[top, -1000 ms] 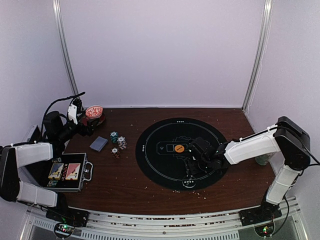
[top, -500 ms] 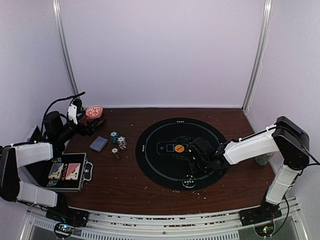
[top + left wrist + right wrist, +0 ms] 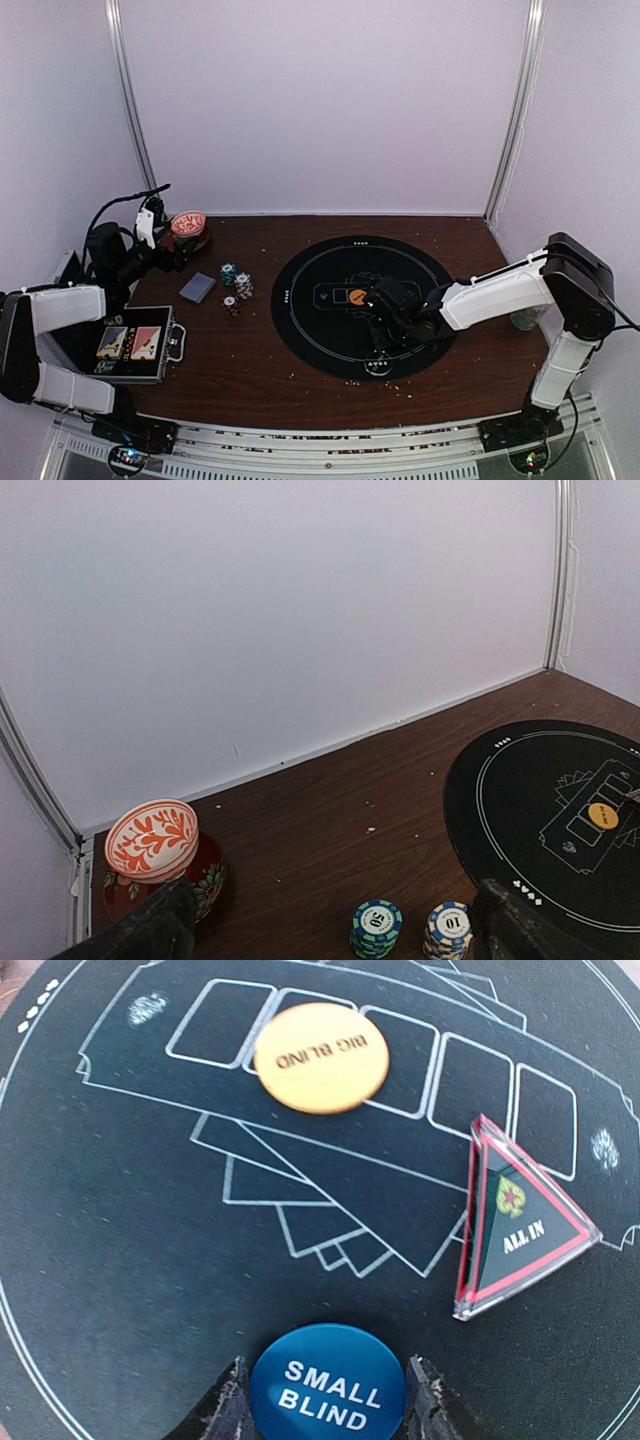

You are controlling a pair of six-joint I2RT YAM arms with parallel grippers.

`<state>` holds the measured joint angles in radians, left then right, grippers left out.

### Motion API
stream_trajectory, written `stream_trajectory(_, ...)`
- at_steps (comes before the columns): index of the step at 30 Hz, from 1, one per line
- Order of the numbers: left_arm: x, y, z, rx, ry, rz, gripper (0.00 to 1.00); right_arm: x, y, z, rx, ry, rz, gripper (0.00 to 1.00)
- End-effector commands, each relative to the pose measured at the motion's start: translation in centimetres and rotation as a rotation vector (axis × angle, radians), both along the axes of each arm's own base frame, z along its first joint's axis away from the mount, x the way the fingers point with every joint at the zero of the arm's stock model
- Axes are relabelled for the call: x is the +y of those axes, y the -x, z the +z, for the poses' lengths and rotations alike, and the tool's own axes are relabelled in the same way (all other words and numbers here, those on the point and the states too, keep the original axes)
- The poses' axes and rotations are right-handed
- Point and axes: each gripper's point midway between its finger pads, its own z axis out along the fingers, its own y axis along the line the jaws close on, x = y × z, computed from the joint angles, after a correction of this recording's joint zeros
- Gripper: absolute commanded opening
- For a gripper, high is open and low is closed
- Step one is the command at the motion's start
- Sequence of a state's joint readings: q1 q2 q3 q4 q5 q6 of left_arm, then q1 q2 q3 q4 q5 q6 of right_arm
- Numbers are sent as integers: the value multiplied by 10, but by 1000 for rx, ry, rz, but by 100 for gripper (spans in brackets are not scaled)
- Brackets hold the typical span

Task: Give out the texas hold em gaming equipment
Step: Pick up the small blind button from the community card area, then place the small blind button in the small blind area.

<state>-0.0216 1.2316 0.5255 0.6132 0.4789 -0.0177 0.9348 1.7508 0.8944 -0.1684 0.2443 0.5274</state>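
On the black round mat (image 3: 300,330) at the worktop's middle, right tool (image 3: 327,1402) narrowed onto the blue SMALL BLIND button (image 3: 328,1378), one finger against each side. Round, so no long axis. Orange BIG BLIND button (image 3: 320,1057) and red ALL IN triangle (image 3: 520,1225) just beyond. Left tool (image 3: 183,260) wide, empty, well apart near the far-left corner.

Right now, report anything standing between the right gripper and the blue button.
Nothing visible: the blue SMALL BLIND button lies between the fingers of the right gripper, edges meeting both. The orange button and triangle lie beyond.
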Motion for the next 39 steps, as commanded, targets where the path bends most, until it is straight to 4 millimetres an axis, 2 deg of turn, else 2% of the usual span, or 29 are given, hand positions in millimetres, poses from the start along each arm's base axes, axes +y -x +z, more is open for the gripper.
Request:
stream_trajectory(1, -3, -2, 15, -57, 0, -12, 98, 10, -9, 13, -22, 14, -1, 47)
stream_trajectory(6, -3, -2, 14, -54, 1, -12, 98, 41, -28, 36, -52, -19, 28, 46)
stream_trajectory(11, -3, -2, 16, -58, 1, -12, 98, 80, -53, 49, -69, -39, 60, 46)
stream_trajectory(17, -3, -2, 15, -59, 1, -11, 98, 138, -85, 48, -85, -72, 117, 46)
stream_trajectory(24, -3, -2, 15, -59, 3, -12, 98, 199, -107, 40, -96, -138, 192, 46)
stream_trajectory(31, -3, -3, 13, -54, 3, -14, 98, 225, -114, 26, -94, -194, 219, 46)
stream_trajectory(39, -3, -4, 13, -54, 1, -12, 98, 233, -114, 12, -84, -205, 228, 46)
